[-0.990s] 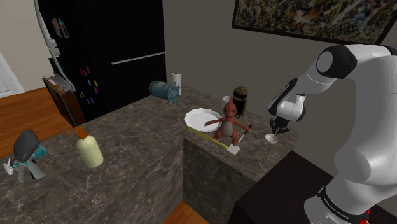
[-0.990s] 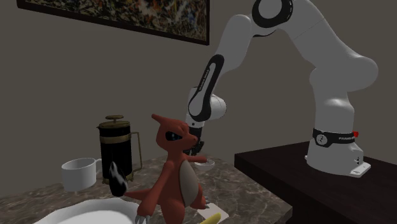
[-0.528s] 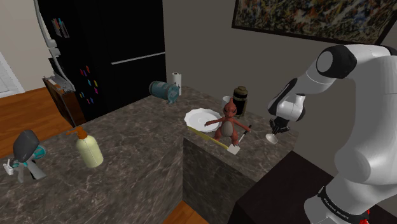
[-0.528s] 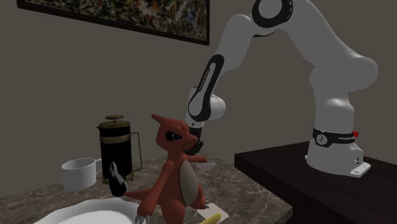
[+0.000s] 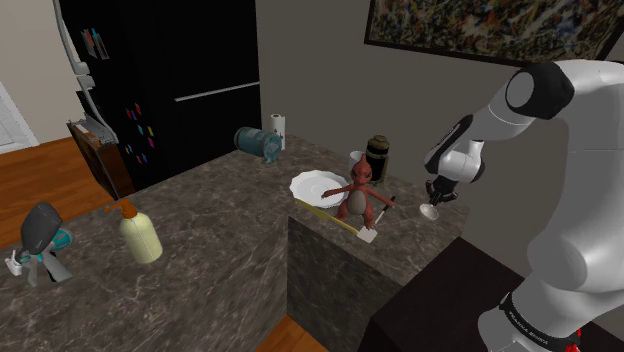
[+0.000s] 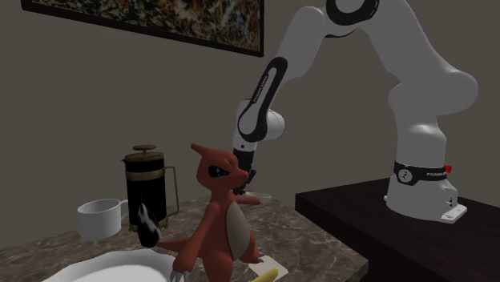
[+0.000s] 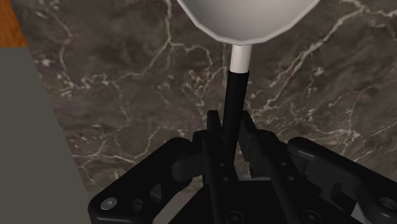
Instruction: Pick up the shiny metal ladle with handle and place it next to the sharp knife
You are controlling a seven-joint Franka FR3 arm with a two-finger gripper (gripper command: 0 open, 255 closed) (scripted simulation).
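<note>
Gripper: I see the gripper point(image 7: 232, 127) clamped on the ladle's point(image 7: 236, 89) black handle, a finger pressed to each side of it.
Ladle: the pale grey bowl sits past the fingertips, joined to the dark handle by a short white neck.
Ladle and gripper: in the shoulder view the gripper point(image 5: 436, 192) points down and the ladle point(image 5: 428, 211) hangs right under it, bowl lowest.
Height: I'm reading the bowl as just off the counter point(image 5: 220, 250), though I cannot tell for certain.
Under the bowl: in the wrist view it's dark veined stone point(image 7: 114, 83).
Second exterior view: the gripper point(image 6: 245, 178) is just behind the red dragon figure's point(image 6: 216, 220) head, with the ladle point(image 6: 256, 195) peeking out beside its shoulder.
Knife: the knife point(image 5: 366, 236) lies at the counter's front edge by the figure point(image 5: 357, 192), white blade and yellow handle, apart from the ladle.
Neighbours: a white plate point(image 5: 312, 185), a coffee press point(image 6: 145, 188) and a white mug point(image 6: 98, 218) are beyond the figure.
</note>
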